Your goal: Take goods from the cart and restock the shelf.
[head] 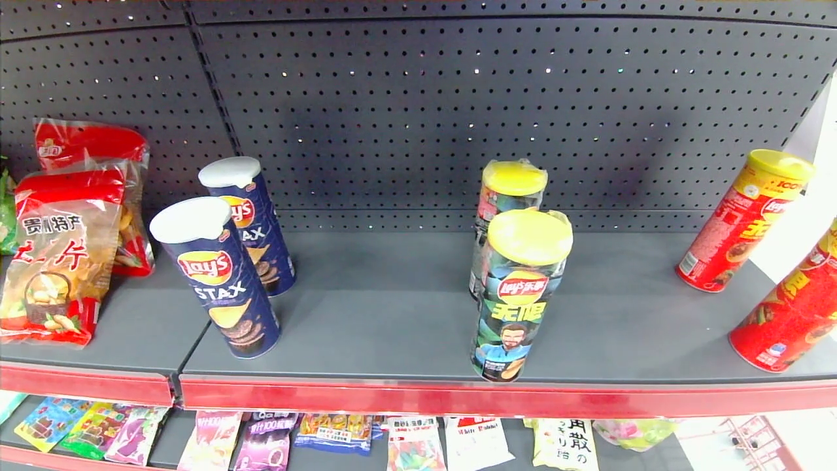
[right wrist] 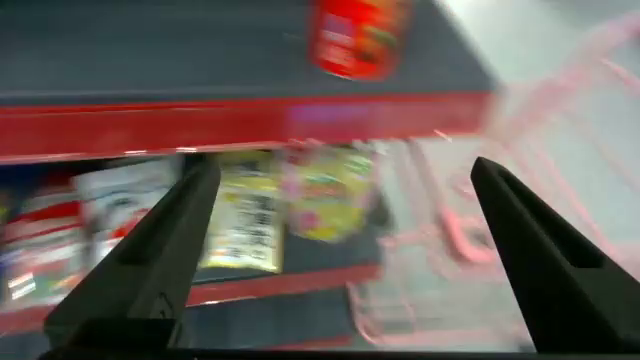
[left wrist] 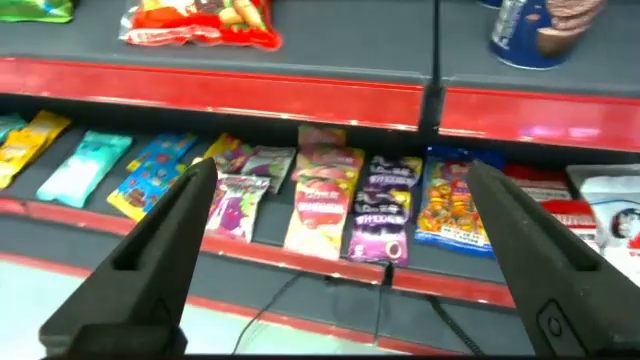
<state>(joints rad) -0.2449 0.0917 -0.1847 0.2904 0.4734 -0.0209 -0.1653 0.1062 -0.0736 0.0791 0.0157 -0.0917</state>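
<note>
Both tools are released and empty. The left tool (left wrist: pixel 340 172) faces the colourful sweet packets (left wrist: pixel 320 200). The right tool (right wrist: pixel 345 165) faces the pink wire cart (right wrist: pixel 462 235), which stands low beside the dark grey shelf with a red front lip (head: pixel 392 314). The cart's goods are too blurred to make out. The sound move is probably to grip one item mid-body, then stand it upright between the blue white-lidded crisp tube (head: pixel 219 281) and the yellow-lidded tube (head: pixel 520 294).

Shelf (head: pixel 392 314): two blue cans (head: pixel 222 281) left, two dark-green cans (head: pixel 516 307) centre, two red cans (head: pixel 739 222) right.
</note>
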